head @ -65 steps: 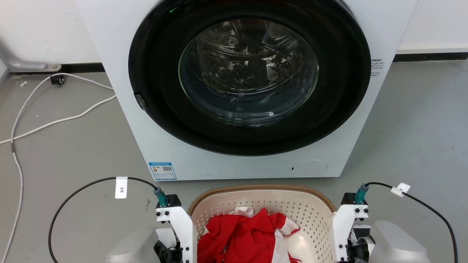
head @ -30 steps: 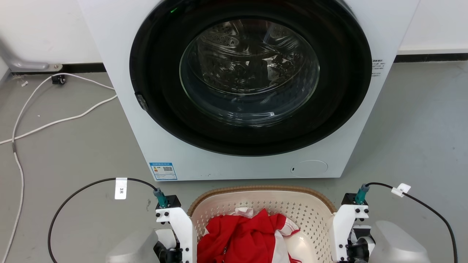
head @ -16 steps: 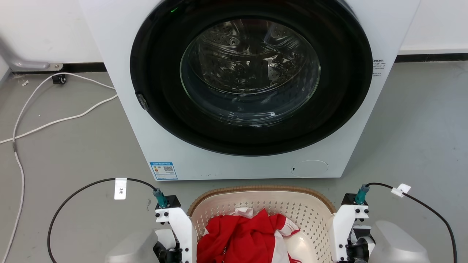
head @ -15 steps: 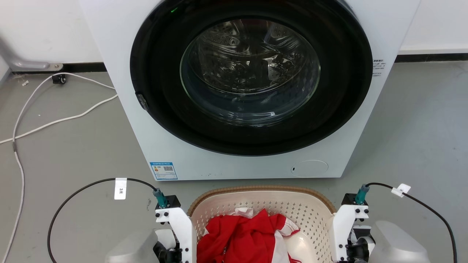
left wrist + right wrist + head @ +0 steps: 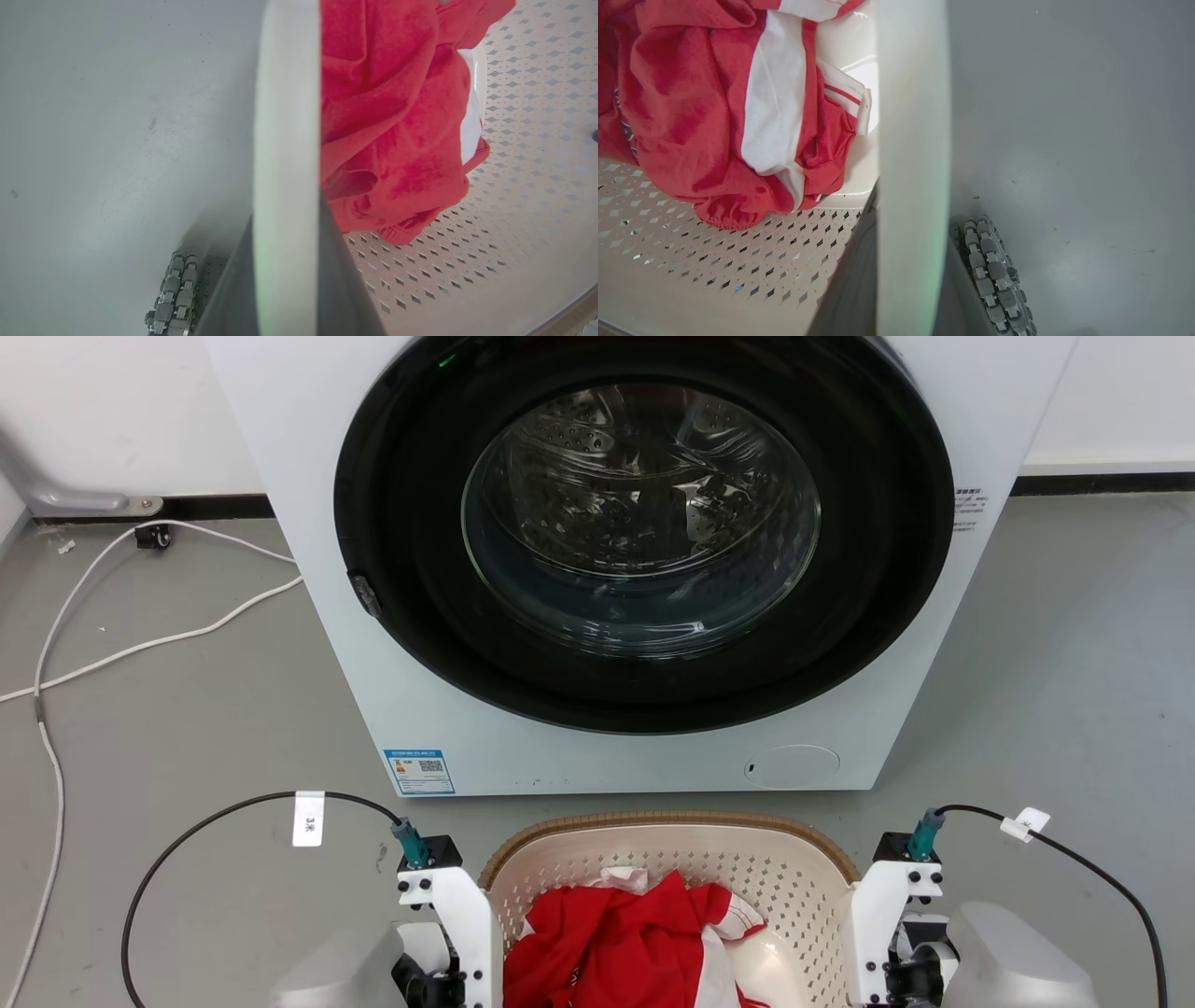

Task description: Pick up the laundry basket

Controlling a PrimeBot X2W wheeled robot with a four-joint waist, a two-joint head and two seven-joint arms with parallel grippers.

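Left wrist view: your left gripper point(image 5: 286, 214) straddles the white side handle point(image 5: 285, 116) of the laundry basket point(image 5: 514, 186), fingers point(image 5: 343, 289) apparently pinched on it, though the contact is blurred. Right wrist view: your right gripper point(image 5: 913, 214) clasps the opposite handle point(image 5: 913, 93) likewise. Head view: the basket lies between both grippers, long axis crosswise, red clothes point(image 5: 616, 943) inside, just before the washing machine point(image 5: 429, 719) on the grey floor point(image 5: 187, 709).
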